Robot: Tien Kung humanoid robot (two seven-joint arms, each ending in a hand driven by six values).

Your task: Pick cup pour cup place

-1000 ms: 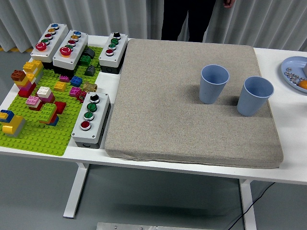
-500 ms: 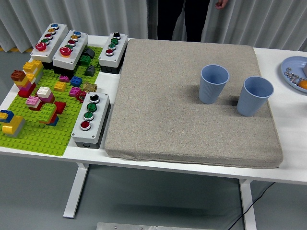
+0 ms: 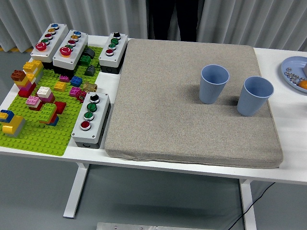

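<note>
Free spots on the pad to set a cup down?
The grey pad is bare across its left half and its whole near strip, in front of the two blue cups. It is crowded left of the pad: button boxes and the green brick plate.

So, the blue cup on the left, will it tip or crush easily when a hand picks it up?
The left blue cup looks thin-walled and ribbed, so it is probably light and may dent under a firm squeeze. It is taller than its narrow base and stands on the soft grey mat, so a sideways push could tip it. Nothing shows inside.
</note>
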